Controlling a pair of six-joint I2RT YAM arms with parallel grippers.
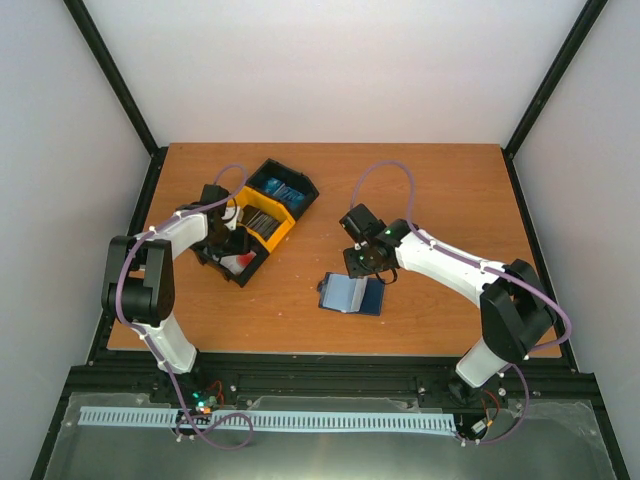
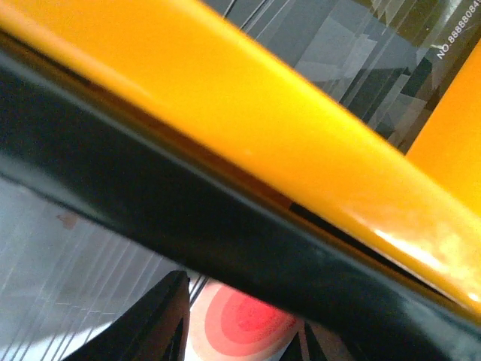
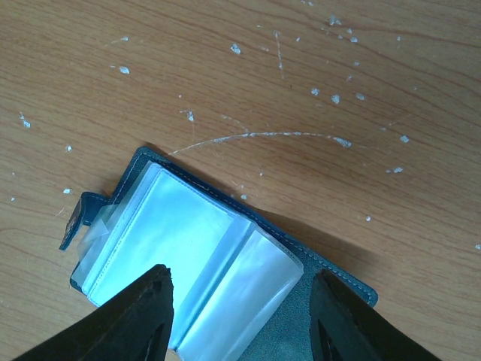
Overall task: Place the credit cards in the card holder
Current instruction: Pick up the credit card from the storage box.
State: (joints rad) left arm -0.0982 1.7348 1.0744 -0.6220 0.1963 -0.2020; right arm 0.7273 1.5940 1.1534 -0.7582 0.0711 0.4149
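The black-and-yellow bin tray (image 1: 287, 228) stands around the left gripper (image 1: 237, 247), which is sunk into the tray's nearest black compartment. In the left wrist view, the yellow divider wall and a black rim run slantwise right above the jaws and block most of the sight. Beyond that wall lie the dark grey cards (image 2: 353, 68). Under the jaws sits a white card with a red circle (image 2: 248, 323). Only one dark finger (image 2: 150, 323) shows clearly, so I cannot tell how far these jaws stand apart or whether they grip a card. The blue cards (image 1: 280, 190) fill the compartment farthest from this gripper.

The right gripper (image 3: 240, 272) hangs over the card holder (image 3: 195, 248) with its jaws half open and nothing between them. The holder lies open and flat directly beneath them. Its clear pockets face up, its navy cover edges out on both sides, and a small tab sticks out on the left. Nothing stands between these jaws and the pockets.

The table (image 3: 301, 75) is orange-brown wood grain, marked ahead of the right jaws with white flecks and one curved scratch. Plain white walls (image 1: 330, 70) and black frame posts (image 1: 115, 80) close it in. A white slotted strip (image 1: 260, 420) runs along the metal shelf by the arm bases.
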